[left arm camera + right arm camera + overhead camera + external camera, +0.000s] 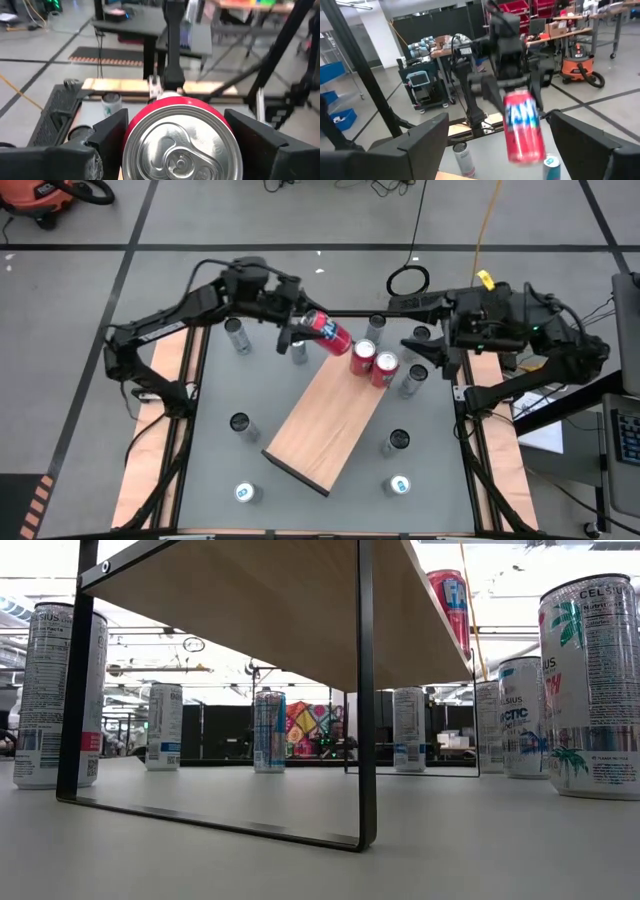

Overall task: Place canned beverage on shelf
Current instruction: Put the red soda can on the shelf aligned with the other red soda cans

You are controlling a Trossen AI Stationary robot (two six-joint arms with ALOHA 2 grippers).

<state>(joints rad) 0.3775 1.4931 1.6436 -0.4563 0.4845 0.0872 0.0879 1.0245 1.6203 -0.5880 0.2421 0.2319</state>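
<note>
**Red can carried toward the shelf's far end**

Step in hand, by judgement: transport of a can to the shelf [325, 425], not yet the release. Left gripper [300, 332] closed around a red can [328, 333], held in the air and tilted, just beside the far corner of the wooden board. In the left wrist view, both dark fingers [112, 135] pressed against the sides of the can, silver top [182, 147] facing the camera. Seen from the right wrist as well: red can [522, 127] hanging free, nothing under it.

Already standing on the board's far end: two red cans [375, 362], close together, touching or almost so. Around the shelf, on the grey table [225, 460], several slim cans, among them one [239, 335] below the left arm and one [247, 493] at the near edge. From the low view, board raised on thin black frames [366, 690], one standing red can visible above its right edge.

Right gripper [428, 352] waiting beside the far right corner of the shelf, fingers spread wide, holding nothing.

Next move, as a judgement: can to be turned upright, brought over free wood beside the two red cans, lowered until the base sits flat, then released. Risk: knocking the neighbours, or release while tilted, so rolling off the edge.
</note>
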